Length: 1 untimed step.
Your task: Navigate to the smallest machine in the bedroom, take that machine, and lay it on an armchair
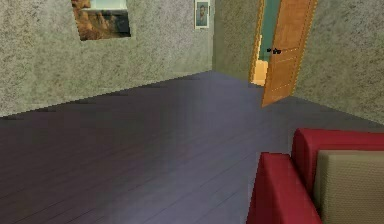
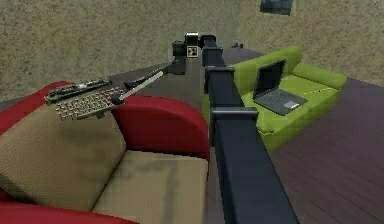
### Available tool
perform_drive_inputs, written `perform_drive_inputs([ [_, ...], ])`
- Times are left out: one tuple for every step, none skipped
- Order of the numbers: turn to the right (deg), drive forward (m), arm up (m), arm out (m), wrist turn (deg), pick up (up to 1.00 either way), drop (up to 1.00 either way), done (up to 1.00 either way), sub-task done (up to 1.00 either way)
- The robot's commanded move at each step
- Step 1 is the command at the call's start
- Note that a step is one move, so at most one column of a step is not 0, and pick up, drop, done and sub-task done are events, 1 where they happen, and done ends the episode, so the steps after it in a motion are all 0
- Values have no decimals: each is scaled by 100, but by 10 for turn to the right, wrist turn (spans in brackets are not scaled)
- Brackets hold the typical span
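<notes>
- Machine: flat, grey, rows of keys, tilted; sits at gripper far end, 9 o'clock of it.
- Gripper: can't tell wide or narrow. It holds the machine, and the red armchair back is right behind it.
- Armchair's tan cushion: 7 o'clock of gripper.
- Arm: dark bar up from 6 o'clock edge.
- Green sofa: 3 o'clock of gripper, w/ open laptop on seat.
- Fwd view: orange door ajar at 1 o'clock, wall pic at 11.
</notes>
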Motion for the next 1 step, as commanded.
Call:
perform_drive_inputs([
  [0, 0, 0, 0, 390, 0, 0, 0, 0],
])
